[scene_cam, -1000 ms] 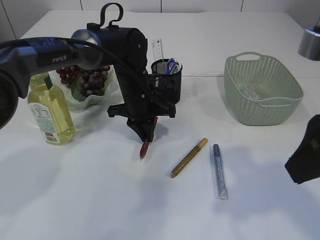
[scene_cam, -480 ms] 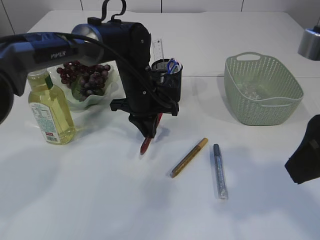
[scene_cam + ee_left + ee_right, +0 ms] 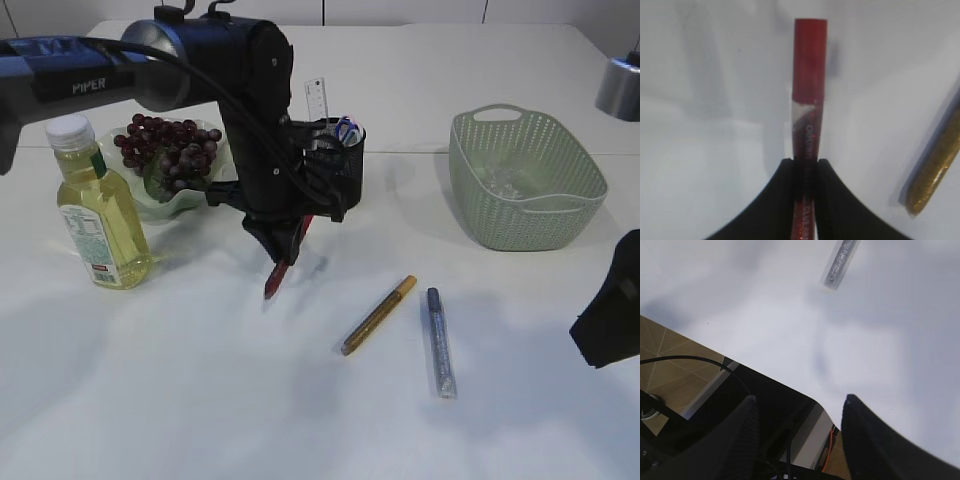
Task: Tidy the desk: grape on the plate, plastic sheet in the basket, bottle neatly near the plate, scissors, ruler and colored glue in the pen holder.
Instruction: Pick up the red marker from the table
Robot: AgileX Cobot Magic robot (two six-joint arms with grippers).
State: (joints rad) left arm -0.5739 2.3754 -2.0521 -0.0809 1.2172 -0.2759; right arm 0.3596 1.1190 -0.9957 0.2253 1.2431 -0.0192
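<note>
Now the white table (image 3: pixel 200 400) carries everything, and the left arm's gripper (image 3: pixel 283 250) hangs above it, clenched on a red glue pen (image 3: pixel 277 272) that points down and a little left, its lower tip off the tabletop. In the left wrist view the two black fingers (image 3: pixel 775 200) pinch the pen's shaft, the red end jutting past them. Well to that gripper's right sits the green basket (image 3: pixel 527 215), something clear and crinkled lying inside. To its left stands the yellow bottle (image 3: pixel 98 215), upright; behind and right of it the plate (image 3: pixel 190 200) holds the grapes (image 3: pixel 170 150). Just behind the gripper is the black mesh pen holder (image 3: pixel 335 160), with the ruler (image 3: pixel 315 100) and blue-handled scissors (image 3: pixel 345 130) standing in it. Below and right of the gripper lie the gold glue pen (image 3: pixel 378 315) and, beside it, the silver glue pen (image 3: pixel 440 342). The right gripper (image 3: pixel 800 405) stands released over the table's edge, nothing between its fingers.
</note>
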